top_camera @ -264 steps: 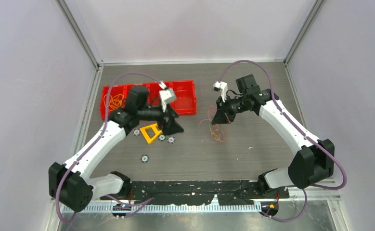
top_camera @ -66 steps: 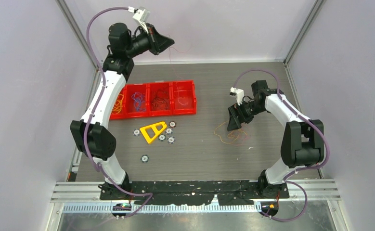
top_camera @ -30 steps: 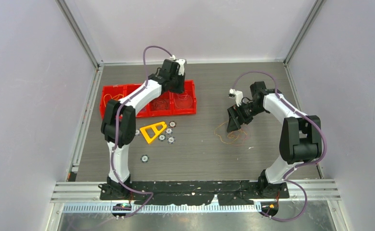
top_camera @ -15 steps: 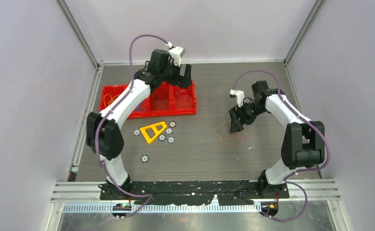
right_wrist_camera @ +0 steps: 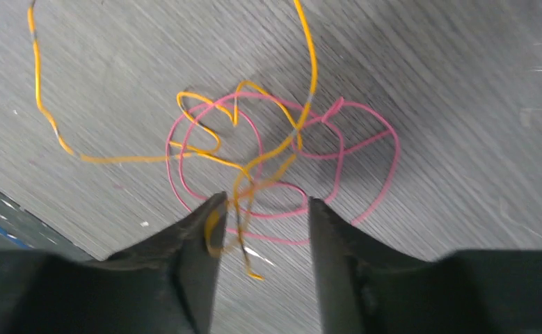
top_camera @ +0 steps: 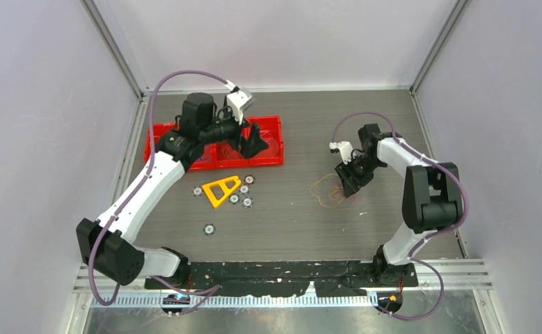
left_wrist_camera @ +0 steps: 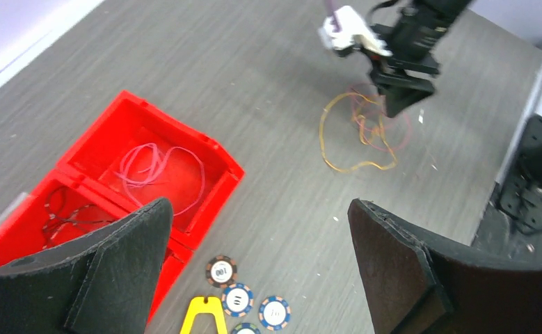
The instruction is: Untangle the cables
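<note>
A small tangle of an orange-yellow cable (right_wrist_camera: 261, 156) and a pink cable (right_wrist_camera: 365, 149) lies on the grey table; it also shows in the top view (top_camera: 332, 194) and the left wrist view (left_wrist_camera: 362, 132). My right gripper (right_wrist_camera: 262, 212) (top_camera: 350, 186) is open low over the tangle, with orange strands between its fingers. A red bin (top_camera: 276, 159) holds sorted bunches: a pale pink one (left_wrist_camera: 158, 167), a dark one (left_wrist_camera: 62, 212), a blue one and an orange one (top_camera: 159, 143) partly behind my arm. My left gripper (top_camera: 254, 144) (left_wrist_camera: 257, 229) is open and empty above the bin's right end.
A yellow triangular piece (top_camera: 218, 190) and several poker chips (top_camera: 244, 197) lie in front of the bin, one chip (top_camera: 209, 227) apart nearer me. Grey walls and metal rails enclose the table. A black strip runs along the near edge (top_camera: 289, 270).
My left arm swung down from high at the back wall to the bin's right end and now hangs open above it. My right gripper moved down close to the table.
</note>
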You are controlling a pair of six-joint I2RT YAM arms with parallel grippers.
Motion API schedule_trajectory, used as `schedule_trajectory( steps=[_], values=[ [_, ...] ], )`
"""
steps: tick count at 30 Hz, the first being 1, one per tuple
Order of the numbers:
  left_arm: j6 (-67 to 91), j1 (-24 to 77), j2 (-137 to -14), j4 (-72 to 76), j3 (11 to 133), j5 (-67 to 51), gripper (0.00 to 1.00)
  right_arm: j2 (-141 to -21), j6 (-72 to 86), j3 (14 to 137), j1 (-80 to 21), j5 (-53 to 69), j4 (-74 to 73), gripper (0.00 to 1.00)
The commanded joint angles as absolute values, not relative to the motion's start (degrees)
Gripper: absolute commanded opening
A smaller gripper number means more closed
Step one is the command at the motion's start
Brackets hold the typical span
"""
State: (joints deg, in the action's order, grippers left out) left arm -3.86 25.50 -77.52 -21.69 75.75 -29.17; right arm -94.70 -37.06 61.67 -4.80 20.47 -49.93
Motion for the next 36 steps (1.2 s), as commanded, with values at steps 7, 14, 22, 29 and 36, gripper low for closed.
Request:
schedule_trajectory(
  steps=[7, 14, 22, 29, 36],
  values=[
    [-8.54, 26.99, -69.27, -22.62, 66.74, -46.33, 0.94, -85.33, -38.68, 65.09, -6.70, 40.39, -52.30, 0.06],
    [-28.03, 38.14, -67.00, -28.19, 64.88, -42.34, 0.89, -78.22, -35.87, 68.27, -11.77, 49.34, -56.14, 0.05],
    [-42.71, 48.07, -65.71, -27.10, 63.32, -34.94, 0.82, -76.57, -32.30, 68.80, -17.79, 49.28, -56.55, 0.05],
    [-47.84, 54.65, -72.04, -29.76, 63.91, -24.27, 0.63, -76.67, -31.60, 68.84, -19.50, 50.78, -56.99, 0.06],
    [-39.72, 52.02, -67.16, -33.01, 63.48, -23.28, 0.00, -78.44, -37.32, 67.79, -16.43, 46.29, -61.27, 0.06]
  ],
)
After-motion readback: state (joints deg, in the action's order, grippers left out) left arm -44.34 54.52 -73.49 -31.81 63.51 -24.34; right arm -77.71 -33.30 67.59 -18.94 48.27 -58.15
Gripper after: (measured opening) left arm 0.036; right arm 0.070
